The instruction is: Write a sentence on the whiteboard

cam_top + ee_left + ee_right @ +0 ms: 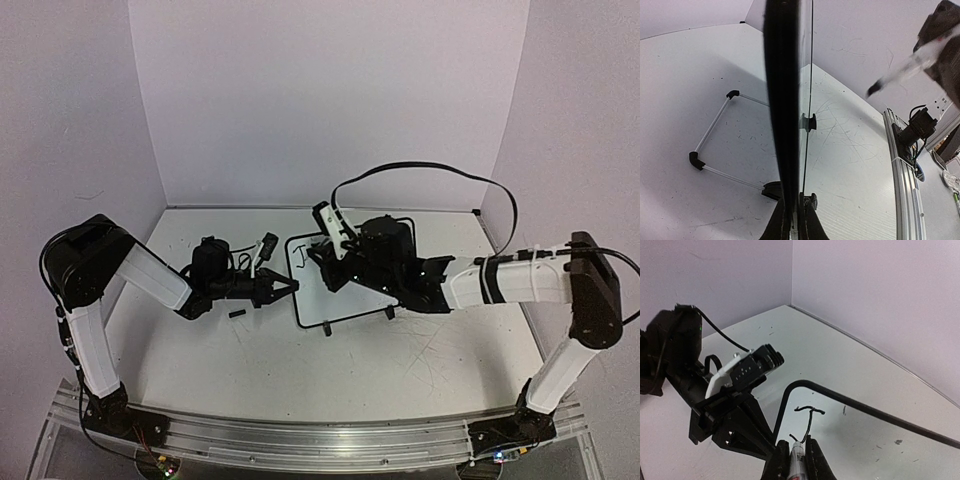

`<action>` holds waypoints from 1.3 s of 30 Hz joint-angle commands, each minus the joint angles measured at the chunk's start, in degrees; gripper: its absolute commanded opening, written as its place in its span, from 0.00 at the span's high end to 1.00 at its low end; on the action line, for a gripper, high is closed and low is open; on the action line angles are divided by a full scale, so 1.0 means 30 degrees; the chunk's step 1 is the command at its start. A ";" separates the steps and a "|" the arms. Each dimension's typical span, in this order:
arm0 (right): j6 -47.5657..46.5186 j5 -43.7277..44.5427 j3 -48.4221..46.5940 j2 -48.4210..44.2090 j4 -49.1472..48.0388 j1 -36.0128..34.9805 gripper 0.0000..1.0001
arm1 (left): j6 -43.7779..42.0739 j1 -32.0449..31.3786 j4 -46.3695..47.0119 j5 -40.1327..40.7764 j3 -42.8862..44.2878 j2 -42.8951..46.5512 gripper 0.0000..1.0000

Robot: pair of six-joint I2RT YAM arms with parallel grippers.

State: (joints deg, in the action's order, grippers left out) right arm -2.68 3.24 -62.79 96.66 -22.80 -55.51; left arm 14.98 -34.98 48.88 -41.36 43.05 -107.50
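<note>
Left gripper (283, 290) clamped shut on whiteboard (335, 300) left edge, right gripper (796, 445) pinching marker (796, 463); whiteboard looks light, thin, tippy, so hold by its edge.

Soft even light (wrist views warped)

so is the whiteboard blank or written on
Written on, barely: the whiteboard carries one black J near its corner; the rest that shows looks bare.

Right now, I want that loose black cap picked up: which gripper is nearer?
Left. The left gripper, gripping the whiteboard's edge, is just right of the cap; the right gripper holds a marker over the whiteboard.
</note>
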 commanded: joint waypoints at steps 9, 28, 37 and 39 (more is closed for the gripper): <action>0.0083 -0.0654 -0.0341 0.0337 -0.0832 0.0662 1.00 | -0.1009 -0.0094 -0.1233 0.0658 0.0306 0.0444 1.00; -0.0231 0.0675 -0.0572 0.0883 -0.0966 0.0666 1.00 | -0.1065 -0.0099 -0.1382 0.0546 0.0456 0.0399 1.00; -0.0320 0.0884 -0.0708 0.1088 -0.1073 0.0673 1.00 | -0.1102 -0.0110 -0.1425 0.0514 0.0479 0.0416 1.00; -0.0376 0.0861 -0.0776 0.1174 -0.1080 0.0677 1.00 | -0.1113 -0.0108 -0.1449 0.0507 0.0497 0.0413 1.00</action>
State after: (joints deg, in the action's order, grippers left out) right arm -3.06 4.94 -62.66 99.07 -24.04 -53.34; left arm 14.94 -35.09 47.92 -41.39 43.51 -107.39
